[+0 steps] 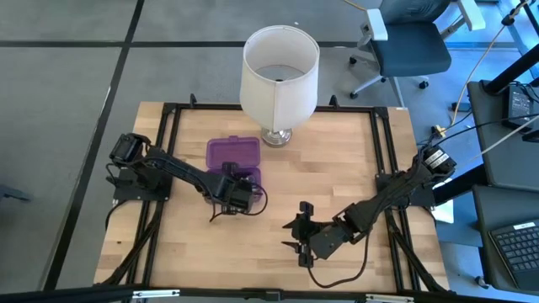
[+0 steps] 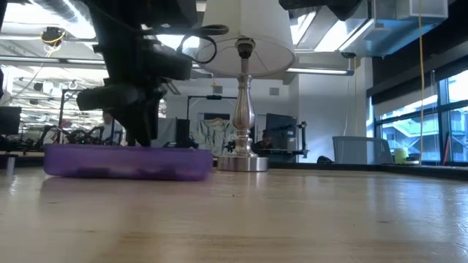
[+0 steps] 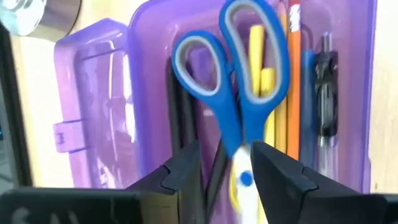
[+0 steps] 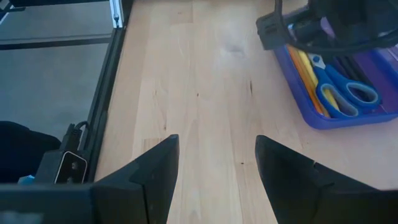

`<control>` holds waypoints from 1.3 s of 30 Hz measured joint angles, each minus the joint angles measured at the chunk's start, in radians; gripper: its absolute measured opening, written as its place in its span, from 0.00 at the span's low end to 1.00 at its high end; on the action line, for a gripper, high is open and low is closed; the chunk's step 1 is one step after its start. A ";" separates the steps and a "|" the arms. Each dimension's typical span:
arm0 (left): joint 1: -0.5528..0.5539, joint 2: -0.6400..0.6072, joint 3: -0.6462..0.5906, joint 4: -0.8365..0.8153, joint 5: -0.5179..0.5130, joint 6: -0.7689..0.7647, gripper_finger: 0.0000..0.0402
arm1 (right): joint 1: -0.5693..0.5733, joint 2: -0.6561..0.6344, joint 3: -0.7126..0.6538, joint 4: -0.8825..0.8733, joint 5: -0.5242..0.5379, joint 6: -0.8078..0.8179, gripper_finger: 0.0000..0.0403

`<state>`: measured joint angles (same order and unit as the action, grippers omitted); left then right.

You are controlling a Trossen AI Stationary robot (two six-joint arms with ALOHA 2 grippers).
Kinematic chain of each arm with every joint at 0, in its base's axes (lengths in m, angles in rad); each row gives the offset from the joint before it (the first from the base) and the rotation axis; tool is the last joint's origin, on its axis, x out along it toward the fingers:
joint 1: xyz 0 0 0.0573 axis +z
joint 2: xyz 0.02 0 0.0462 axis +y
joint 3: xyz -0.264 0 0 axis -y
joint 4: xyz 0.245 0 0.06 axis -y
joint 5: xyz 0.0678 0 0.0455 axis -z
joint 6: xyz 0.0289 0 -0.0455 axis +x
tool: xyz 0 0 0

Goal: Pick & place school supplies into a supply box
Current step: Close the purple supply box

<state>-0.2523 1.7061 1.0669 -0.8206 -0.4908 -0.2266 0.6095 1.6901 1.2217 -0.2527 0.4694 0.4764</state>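
Observation:
The purple supply box [image 1: 233,154] lies open near the lamp, its lid [image 3: 93,93] folded out flat beside the tray. In the tray lie blue-handled scissors [image 3: 236,81], seen also in the right wrist view [image 4: 348,94], together with an orange pencil [image 3: 293,74], yellow pencils [image 3: 256,56] and black pens [image 3: 326,81]. My left gripper [image 3: 225,152] hangs over the tray pointing steeply down, open, its fingers on either side of the scissors' blades. My right gripper [image 1: 296,236] waits open above the bare table near the front edge, with nothing between its fingers [image 4: 217,146]. My left gripper stands astride the scissors' blades just past the pivot [image 3: 244,177], coming from above and slanting. A gap shows beside one finger [image 3: 186,168]. Whether the other finger still touches the blade, I cannot tell. The scissors lie flat on the pens in the tray.
A lamp with a white shade [image 1: 280,76] and a silver foot [image 2: 245,162] stands just behind the box. A black frame [image 1: 168,126] runs round the table. Bare wood lies between the box and my right gripper.

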 joint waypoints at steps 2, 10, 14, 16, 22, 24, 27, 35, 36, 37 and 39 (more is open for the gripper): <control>0.000 0.000 0.019 -0.044 -0.006 -0.011 0.34 | 0.000 0.000 0.000 -0.002 0.000 0.014 0.53; -0.007 -0.047 0.030 -0.074 0.083 -0.119 0.32 | 0.000 0.024 0.000 0.007 0.063 0.016 0.53; -0.049 -0.097 0.030 -0.073 0.085 -0.182 0.30 | -0.004 0.054 -0.002 0.004 0.126 0.017 0.53; -0.073 -0.120 0.030 -0.073 0.055 -0.208 0.29 | -0.010 0.068 -0.002 0.009 0.129 0.017 0.53; -0.100 -0.133 -0.011 -0.032 0.093 -0.259 0.26 | -0.010 0.085 -0.002 0.012 0.131 0.016 0.53; -0.094 -0.114 -0.033 -0.009 0.094 -0.261 0.25 | -0.010 0.085 -0.002 0.017 0.131 0.017 0.53; -0.084 -0.083 -0.044 0.002 0.117 -0.260 0.24 | -0.010 0.085 -0.002 0.018 0.131 0.017 0.53; -0.076 -0.023 -0.049 0.029 0.173 -0.239 0.22 | -0.010 0.085 -0.002 0.026 0.113 0.022 0.53; -0.078 -0.022 -0.049 0.037 0.187 -0.234 0.23 | -0.010 0.085 -0.002 0.026 0.113 0.023 0.53; -0.082 -0.021 -0.049 0.045 0.202 -0.234 0.23 | -0.010 0.085 -0.002 0.026 0.112 0.026 0.53; -0.091 -0.021 -0.049 0.055 0.235 -0.241 0.23 | -0.010 0.085 -0.002 0.026 0.111 0.039 0.53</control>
<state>-0.3430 1.6852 1.0180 -0.7660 -0.2555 -0.4680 0.5999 1.7748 1.2201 -0.2272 0.5808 0.5152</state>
